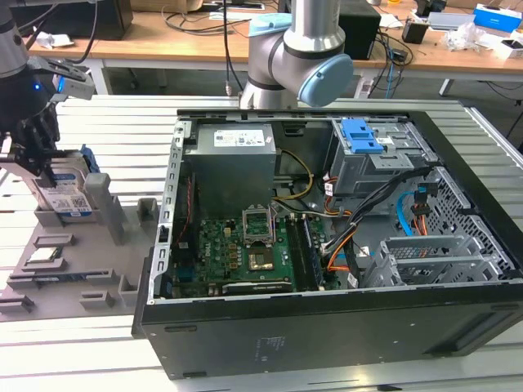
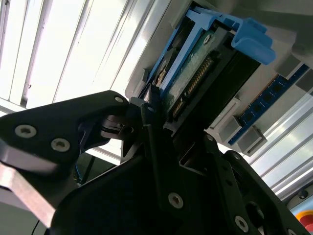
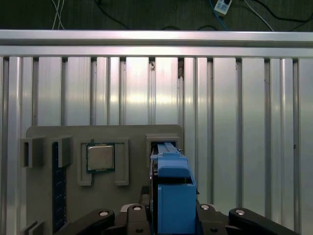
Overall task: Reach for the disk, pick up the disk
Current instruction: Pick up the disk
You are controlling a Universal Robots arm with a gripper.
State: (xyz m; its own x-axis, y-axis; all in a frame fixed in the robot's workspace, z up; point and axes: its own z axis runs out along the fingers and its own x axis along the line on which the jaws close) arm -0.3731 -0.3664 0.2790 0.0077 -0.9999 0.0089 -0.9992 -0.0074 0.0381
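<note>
Disk (image 3: 173, 196) clamped upright in grey holder (image 3: 44, 134)
Fingers (image 2: 151, 125) close on both flat faces; storing it on edge keeps those faces reachable from above.

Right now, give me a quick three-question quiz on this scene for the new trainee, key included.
1. True or false: the disk is inside the computer case.
2. In the grey fixture, the disk is: A) lying flat B) upright on edge C) hanging from a cable.
3. Fill in: the claw is right at the ____.
Key: 1 false; 2 B; 3 disk.
</note>
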